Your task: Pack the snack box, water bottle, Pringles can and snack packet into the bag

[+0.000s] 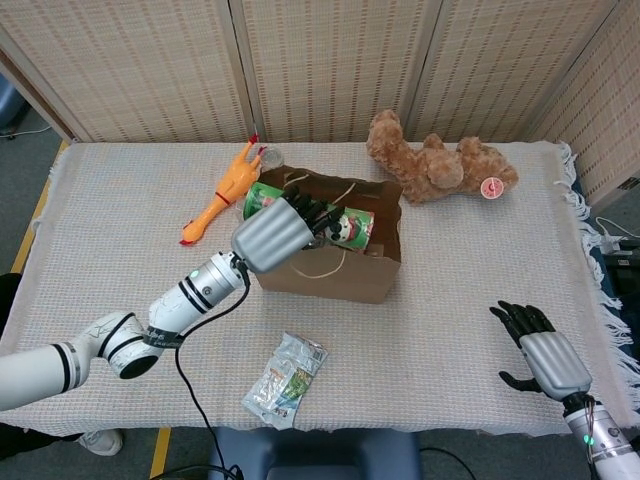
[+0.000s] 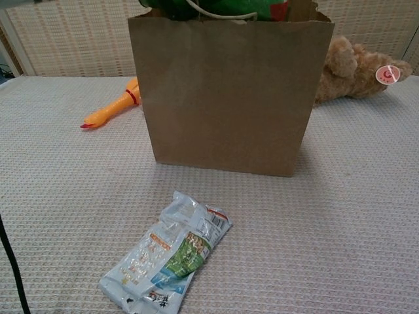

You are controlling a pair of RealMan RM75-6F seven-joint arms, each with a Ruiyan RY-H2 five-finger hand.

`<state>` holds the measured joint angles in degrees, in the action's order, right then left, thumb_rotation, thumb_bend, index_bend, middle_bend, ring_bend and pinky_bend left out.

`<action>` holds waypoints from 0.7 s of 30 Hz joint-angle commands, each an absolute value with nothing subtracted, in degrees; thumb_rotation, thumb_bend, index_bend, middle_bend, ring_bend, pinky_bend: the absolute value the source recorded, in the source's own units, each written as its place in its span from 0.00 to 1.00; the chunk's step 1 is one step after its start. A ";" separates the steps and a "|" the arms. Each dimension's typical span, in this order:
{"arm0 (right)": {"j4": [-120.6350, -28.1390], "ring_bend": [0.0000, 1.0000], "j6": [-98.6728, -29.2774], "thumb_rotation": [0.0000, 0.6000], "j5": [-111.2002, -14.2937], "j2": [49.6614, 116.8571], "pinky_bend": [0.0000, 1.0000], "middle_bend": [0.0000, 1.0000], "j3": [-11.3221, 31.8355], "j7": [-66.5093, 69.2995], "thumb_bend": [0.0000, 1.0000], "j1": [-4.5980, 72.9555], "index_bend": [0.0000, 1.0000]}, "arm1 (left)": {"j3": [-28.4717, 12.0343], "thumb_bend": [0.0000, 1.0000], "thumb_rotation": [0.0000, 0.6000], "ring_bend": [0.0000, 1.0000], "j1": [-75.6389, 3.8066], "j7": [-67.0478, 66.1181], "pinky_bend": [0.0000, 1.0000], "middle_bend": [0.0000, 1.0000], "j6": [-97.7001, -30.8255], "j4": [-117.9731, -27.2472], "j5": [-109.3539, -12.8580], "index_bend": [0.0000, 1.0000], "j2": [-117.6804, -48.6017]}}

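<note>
**Left hand holding Pringles can over bag mouth**

Landmark = paper bag (image 1: 325, 268), standing upright mid-tabletop (image 1: 480, 300).

- Left arm reaches in from the near-left of the bag, forearm angled up toward its open top. Left hand (image 1: 272, 233) sits over the bag's left rim, back of hand facing the camera, fingers wrapped around the Pringles can (image 1: 345, 225).
- Can lies roughly horizontal across the bag opening, green body just above the rim; chest view shows its green body (image 2: 216, 8) poking over the top edge.
- Right hand (image 1: 535, 350) is well off to the bag's near-right, low by the tabletop edge, fingers spread, holding nothing.
- Snack packet (image 1: 285, 380) lies flat on the tabletop in front of the bag, apart from it.
- Rubber chicken (image 1: 222, 190) lies left-rear of the bag; teddy bear (image 1: 435, 160) lies right-rear.
- Other bag contents are hidden by the can and hand.
</note>
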<state>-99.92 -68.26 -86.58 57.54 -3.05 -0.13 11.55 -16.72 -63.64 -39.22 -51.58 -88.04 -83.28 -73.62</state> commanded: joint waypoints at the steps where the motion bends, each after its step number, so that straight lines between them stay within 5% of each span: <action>1: -99.93 0.00 -68.26 1.00 -86.61 57.48 0.00 0.00 -3.07 -0.08 0.13 11.56 0.07 | -15.17 0.57 1.00 0.44 -64.27 -41.20 0.55 0.52 -52.11 -85.67 -83.57 0.49 -76.51; 6: -99.99 0.00 -68.06 1.00 -86.74 57.51 0.00 0.00 -3.12 -0.22 0.13 11.71 0.07 | -16.09 0.41 1.00 0.09 -64.25 -44.00 0.24 0.10 -52.98 -86.89 -79.76 0.05 -78.42; 11: -100.03 0.00 -68.13 1.00 -86.67 57.57 0.00 0.00 -3.07 -0.34 0.13 11.71 0.07 | -17.06 0.37 1.00 0.00 -63.95 -44.10 0.12 0.00 -55.43 -88.36 -78.30 0.00 -79.20; 21: -100.07 0.00 -68.13 1.00 -86.79 57.59 0.00 0.00 -3.12 -0.55 0.13 11.75 0.07 | -17.18 0.37 1.00 0.00 -63.16 -43.83 0.11 0.00 -57.79 -90.46 -78.08 0.00 -78.23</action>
<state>-100.07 -68.13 -86.79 57.58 -3.12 -0.56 11.75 -17.15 -63.27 -43.91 -57.62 -90.31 -78.13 -78.34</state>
